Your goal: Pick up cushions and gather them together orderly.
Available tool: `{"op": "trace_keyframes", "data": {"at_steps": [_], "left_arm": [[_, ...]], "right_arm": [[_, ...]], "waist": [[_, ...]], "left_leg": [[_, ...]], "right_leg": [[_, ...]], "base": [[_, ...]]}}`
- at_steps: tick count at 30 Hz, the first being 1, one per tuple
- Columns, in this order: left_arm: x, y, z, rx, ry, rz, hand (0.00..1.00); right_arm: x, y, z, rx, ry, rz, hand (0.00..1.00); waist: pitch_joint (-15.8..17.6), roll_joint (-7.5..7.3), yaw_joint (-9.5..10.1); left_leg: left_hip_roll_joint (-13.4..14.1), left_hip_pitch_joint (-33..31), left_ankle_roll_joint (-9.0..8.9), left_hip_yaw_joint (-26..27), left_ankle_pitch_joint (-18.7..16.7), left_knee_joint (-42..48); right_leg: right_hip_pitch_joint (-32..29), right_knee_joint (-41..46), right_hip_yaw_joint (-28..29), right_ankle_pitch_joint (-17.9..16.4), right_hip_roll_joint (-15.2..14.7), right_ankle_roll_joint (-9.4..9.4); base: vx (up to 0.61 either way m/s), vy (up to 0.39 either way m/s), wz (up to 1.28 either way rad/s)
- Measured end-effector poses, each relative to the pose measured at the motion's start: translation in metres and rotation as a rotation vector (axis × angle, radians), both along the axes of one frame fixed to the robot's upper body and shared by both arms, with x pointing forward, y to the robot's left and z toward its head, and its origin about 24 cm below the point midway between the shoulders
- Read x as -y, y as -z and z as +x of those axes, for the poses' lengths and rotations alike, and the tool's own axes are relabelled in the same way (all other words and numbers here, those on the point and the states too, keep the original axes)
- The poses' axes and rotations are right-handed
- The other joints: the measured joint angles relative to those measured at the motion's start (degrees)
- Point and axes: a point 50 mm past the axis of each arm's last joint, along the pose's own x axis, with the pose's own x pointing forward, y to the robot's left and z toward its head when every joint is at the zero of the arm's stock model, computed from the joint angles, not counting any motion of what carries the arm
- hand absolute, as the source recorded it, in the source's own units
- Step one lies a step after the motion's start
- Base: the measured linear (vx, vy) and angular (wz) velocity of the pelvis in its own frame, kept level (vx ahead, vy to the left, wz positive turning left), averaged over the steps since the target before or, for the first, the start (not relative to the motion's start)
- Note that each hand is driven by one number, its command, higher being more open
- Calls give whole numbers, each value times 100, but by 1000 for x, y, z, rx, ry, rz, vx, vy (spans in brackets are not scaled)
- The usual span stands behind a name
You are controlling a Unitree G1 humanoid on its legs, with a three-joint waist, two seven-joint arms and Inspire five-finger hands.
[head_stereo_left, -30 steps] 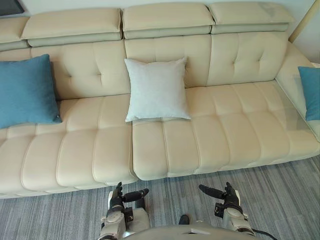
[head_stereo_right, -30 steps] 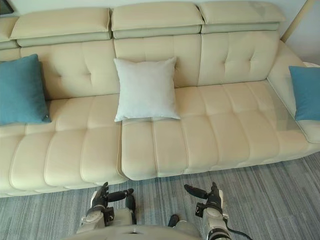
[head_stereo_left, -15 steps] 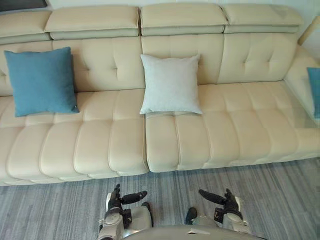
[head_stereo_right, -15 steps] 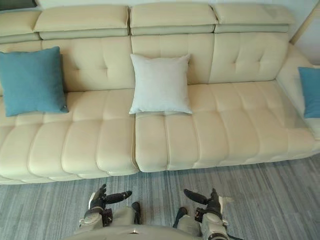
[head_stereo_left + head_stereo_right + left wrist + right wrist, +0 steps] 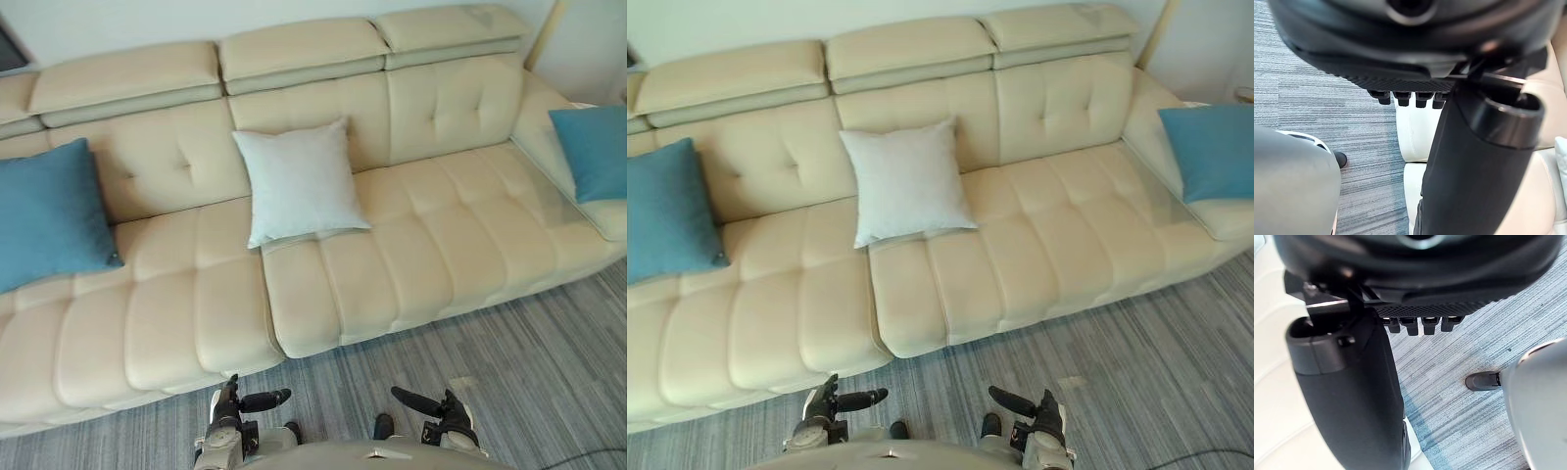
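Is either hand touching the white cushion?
Apart. Left eye view: left hand and right hand hang over the carpet; the white cushion leans on the sofa, well clear.

Head camera has swung toward the sofa's (image 5: 392, 264) right end, bringing more of the blue cushion (image 5: 1212, 152) there into view.

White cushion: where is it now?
Left eye view: the white cushion leans on the sofa backrest near its middle, between the left blue cushion and the right blue cushion.
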Motion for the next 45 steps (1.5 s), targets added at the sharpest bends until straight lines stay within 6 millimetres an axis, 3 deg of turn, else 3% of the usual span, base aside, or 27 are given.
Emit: {"op": "trace_keyframes", "data": {"at_steps": [2, 4, 5, 6, 7, 8, 9, 10, 13, 15, 16, 17, 18, 19, 22, 25, 27, 29, 31, 33, 35, 37, 39, 42, 43, 44, 45], "left_arm": [[0, 0, 1, -5, 13, 5, 100], [0, -1, 5, 5, 17, 10, 100], [-4, -2, 7, 11, 13, 19, 100], [-4, -2, 8, 10, 12, 18, 100], [1, -3, 10, 14, 19, 9, 100], [-3, -4, 13, 26, 24, 19, 100], [-3, -4, 13, 26, 24, 20, 100], [-7, -5, 15, 25, 27, 30, 100], [-6, -7, 20, 40, 30, 32, 100], [-6, -7, 20, 40, 33, 30, 100], [-5, -5, 17, 32, 30, 27, 100], [-5, -5, 16, 37, 12, 11, 100], [-6, -8, 20, 54, 12, 17, 100], [-6, -10, 24, 73, 14, 21, 100], [-4, -15, 34, 122, 29, 24, 100], [1, -20, 42, 160, 21, 8, 100], [0, -20, 41, 162, 2, 2, 100], [-1, -18, 36, 150, -20, 2, 100], [-5, -16, 31, 135, -53, 4, 100], [-11, -15, 27, 117, -44, 22, 100], [-14, -13, 22, 99, -37, 35, 100], [-17, -13, 20, 87, -34, 45, 100], [-22, -12, 14, 68, -40, 68, 100], [-23, -12, 14, 66, -32, 76, 100], [-23, -11, 11, 53, -25, 80, 100], [-24, -10, 10, 46, -25, 83, 100], [-16, -7, 9, 28, -27, 60, 100]], "right_arm": [[0, -1, 4, 10, -3, -1, 100], [-1, -3, 13, 27, -23, -3, 100], [-5, -6, 28, 53, -43, 1, 100], [-4, -7, 29, 57, -43, -1, 100], [1, -8, 31, 56, -39, -16, 100], [0, -8, 31, 54, -38, -15, 100], [0, -8, 31, 54, -38, -14, 100], [-1, -7, 30, 51, -37, -13, 100], [2, -4, 19, 18, -28, -17, 100], [1, -1, 9, -8, -24, -17, 100], [3, 0, 5, -16, -24, -22, 100], [3, -1, 6, -16, -26, -27, 100], [6, -1, 7, -13, -26, -37, 100], [11, -3, 9, -9, -16, -49, 100], [14, -3, 9, -14, -8, -62, 100], [13, -2, 5, -24, 17, -64, 100], [9, -1, 5, -24, 16, -53, 100], [7, -1, 2, -23, 18, -49, 100], [5, -1, -6, -16, 32, -47, 100], [0, 1, -12, -31, 37, -28, 100], [1, -1, -6, -12, 29, -32, 100], [2, -2, -2, -2, 28, -33, 100], [-2, -4, 9, 23, -22, -38, 100], [-8, -6, 23, 41, -63, -32, 100], [-9, -5, 22, 30, -80, -37, 100], [-8, -5, 20, 22, -83, -38, 100], [-1, -6, 22, 21, -89, -54, 100]], "waist": [[9, -17, -1], [32, -24, 10], [97, -12, 24], [107, -9, 12], [158, 79, 24], [185, 94, 37], [179, 73, 34], [204, 52, -17], [247, 92, -8], [307, 16, -10], [372, 34, 18], [386, 36, 27], [453, 96, 42], [502, 115, 58], [631, 82, 131], [679, 55, 333], [642, 105, 440], [560, 136, 546], [502, 23, 607], [378, -187, 592], [409, -208, 507], [438, -153, 400], [442, -141, 310], [449, -132, 291], [424, -200, 283], [398, -251, 259], [411, -50, 276]], "left_leg": [[72, 25, -73, 89, -62, 4], [245, 11, -97, 515, -162, 7], [425, -19, -108, 1007, -167, 4], [444, -15, -108, 1081, -167, 8], [584, 56, -135, 1350, -152, 10], [629, 103, -172, 1572, -153, 20], [628, 105, -172, 1574, -153, 19], [620, 134, -211, 1586, -140, 12], [876, 189, -226, 1572, -132, 385], [1266, -139, -198, 1468, -146, 1612], [1603, -516, 69, 1144, -60, 2714], [1666, -688, 136, 952, -135, 3073], [1628, -1095, 85, 331, -404, 3782], [1326, -1455, -108, -160, -638, 3983], [820, -1835, -148, -416, -732, 3346], [168, -2087, -222, -1063, -518, 1608], [23, -2078, -139, -1496, -243, 947], [43, -2040, -46, -1554, -13, 1112], [18, -1784, 48, -1160, 47, 1406], [-162, -1480, 190, -894, -334, 1604], [-201, -1044, 304, -762, -743, 1729], [-173, -735, 320, -777, -914, 1707], [42, -59, 217, -721, -1027, 1283], [272, 403, 72, -587, -975, 780], [266, 572, -113, -578, -1013, 670], [246, 657, -206, -628, -1069, 665], [430, 772, -253, -674, -1083, 655]], "right_leg": [[-104, -18, 196, 50, 79, -63], [-333, -190, -37, 447, 275, -277], [-522, -111, -1436, 175, 318, -1008], [-535, -39, -1796, 104, 260, -1073], [-568, 437, -3179, -177, -44, -1131], [-569, 803, -3899, -243, -270, -1085], [-572, 816, -3899, -243, -277, -1035], [-607, 831, -3744, -248, -227, -624], [-555, 804, -3469, -433, -33, -632], [-399, 769, -3317, -577, 74, -658], [-259, 713, -3160, -641, 230, -725], [-235, 711, -3095, -669, 282, -734], [-169, 715, -2937, -736, 404, -750], [-146, 712, -2706, -762, 462, -773], [-54, 650, -2396, -772, 500, -767], [51, 513, -1993, -801, 584, -707], [120, 512, -1655, -896, 686, -605], [138, 688, -1314, -1088, 716, -461], [31, 1651, -1033, -1726, 369, -129], [-317, 3070, -959, -2108, -150, 140], [-929, 5013, -1074, -1894, -655, 77], [-1045, 5526, -1356, -1979, -859, -57], [-1180, 4799, -1965, -2098, -827, -248], [-1601, 3221, -2113, -1784, -454, -201], [-1670, 2349, -2082, -999, -303, -428], [-1640, 2311, -2033, -530, -269, -915], [-1595, 2453, -2077, -683, -115, -1000]], "base": [[8, -41, -82], [-95, -92, -129], [-96, -122, -127], [-32, -149, -143], [62, -61, -109], [82, -62, -100], [71, -32, -72], [35, -93, -45], [34, -191, -53], [47, -218, -44], [52, -253, -49], [81, -263, -71], [98, -203, -83], [104, -121, -97], [108, -64, -74], [153, 24, -61], [330, 123, -97], [366, 149, -97], [429, 195, -69], [488, 191, -43], [388, 130, -31], [427, 65, -4], [487, -28, -7], [521, -165, -16], [665, -261, 2], [587, -225, -3], [478, -190, -12]]}}
